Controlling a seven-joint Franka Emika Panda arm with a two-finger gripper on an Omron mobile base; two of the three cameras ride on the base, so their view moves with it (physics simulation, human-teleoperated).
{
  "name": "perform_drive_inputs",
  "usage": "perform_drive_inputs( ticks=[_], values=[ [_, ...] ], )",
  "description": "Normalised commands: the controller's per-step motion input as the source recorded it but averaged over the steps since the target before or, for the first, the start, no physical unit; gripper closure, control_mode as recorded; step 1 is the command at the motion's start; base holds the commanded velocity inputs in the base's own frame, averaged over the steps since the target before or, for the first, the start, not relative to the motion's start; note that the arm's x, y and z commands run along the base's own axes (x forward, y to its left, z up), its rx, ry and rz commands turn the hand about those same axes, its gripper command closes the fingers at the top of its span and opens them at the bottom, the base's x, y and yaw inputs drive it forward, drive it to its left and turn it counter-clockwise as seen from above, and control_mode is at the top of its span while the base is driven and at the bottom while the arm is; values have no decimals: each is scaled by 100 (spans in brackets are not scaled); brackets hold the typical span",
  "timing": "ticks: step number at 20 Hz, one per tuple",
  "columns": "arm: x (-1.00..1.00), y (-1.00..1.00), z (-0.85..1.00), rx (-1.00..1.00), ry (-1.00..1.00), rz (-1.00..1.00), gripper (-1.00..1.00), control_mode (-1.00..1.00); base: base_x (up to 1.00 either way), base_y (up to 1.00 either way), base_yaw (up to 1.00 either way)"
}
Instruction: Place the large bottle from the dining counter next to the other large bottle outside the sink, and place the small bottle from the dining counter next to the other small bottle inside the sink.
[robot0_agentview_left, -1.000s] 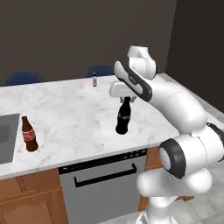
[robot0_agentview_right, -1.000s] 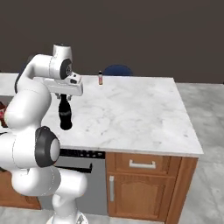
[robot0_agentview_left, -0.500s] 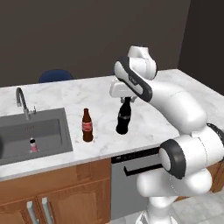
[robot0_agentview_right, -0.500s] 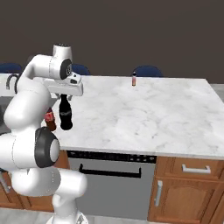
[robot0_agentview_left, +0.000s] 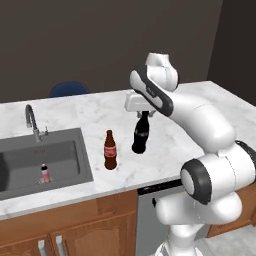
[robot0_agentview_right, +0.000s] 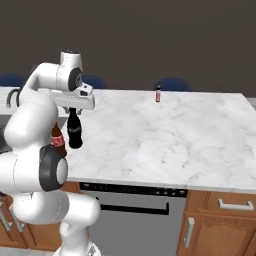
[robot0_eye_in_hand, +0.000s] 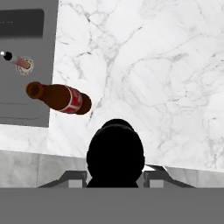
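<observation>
Two large bottles near each other: pincer (robot0_agentview_left: 143, 113) pinching large bottle (robot0_agentview_left: 140, 134) at neck, just above tabletop (robot0_agentview_left: 200, 105), beside other large bottle (robot0_agentview_left: 110, 151) outside sink (robot0_agentview_left: 30, 165). Likely rigid, smooth, bottom-heavy; neck hold suits, lower gently upright.

A rendered home kitchen. A long white-grey marbled counter (robot0_agentview_left: 95, 112) on brown wooden cabinets (robot0_agentview_right: 220, 220) with metal handles lies under the hand, and a dark grey rectangular sink (robot0_agentview_left: 30, 160) with a curved metal tap (robot0_agentview_left: 32, 121) is sunk into it off to the hand's side. A grey dishwasher front (robot0_agentview_right: 132, 220) sits below the counter edge, and dark blue round stools (robot0_agentview_right: 172, 84) stand beyond the far side.
</observation>
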Motion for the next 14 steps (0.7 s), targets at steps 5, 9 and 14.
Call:
perform_drive_inputs(
  ticks=[5, 9, 14],
  values=[
    [0, 0, 0, 0, 0, 0, 100, 100, -1, -31, 0],
    [0, 0, 0, 0, 0, 0, 100, 100, 0, 0, 0],
    [0, 0, 0, 0, 0, 0, 100, 100, 0, 0, 0]
  ],
)
